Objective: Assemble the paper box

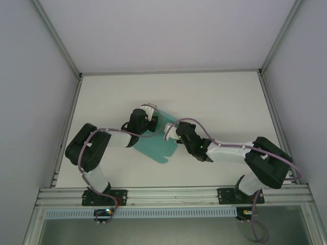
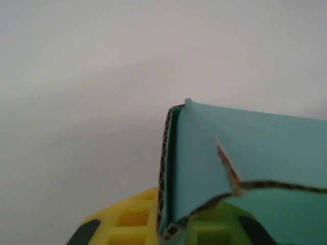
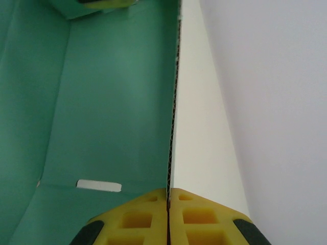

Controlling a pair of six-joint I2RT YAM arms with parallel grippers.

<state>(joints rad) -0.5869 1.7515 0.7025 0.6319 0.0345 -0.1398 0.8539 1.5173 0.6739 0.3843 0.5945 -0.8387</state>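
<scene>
Left jaws: pinched a corner of the teal-green corrugated card box (image 1: 156,145).
Right jaws: clamped on its wall edge.
Risk: opposing pulls could tear it.

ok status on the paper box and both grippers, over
Left gripper shut on a folded corner of the paper box. Right gripper shut on an upright wall edge. Box part-folded, not closed. Nothing seen in the way.

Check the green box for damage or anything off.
The paper box has a small ragged tear in its edge, beside where the left gripper pinches it. The torn card curls up, exposing the pale inner layer. Nothing else stands out.
</scene>
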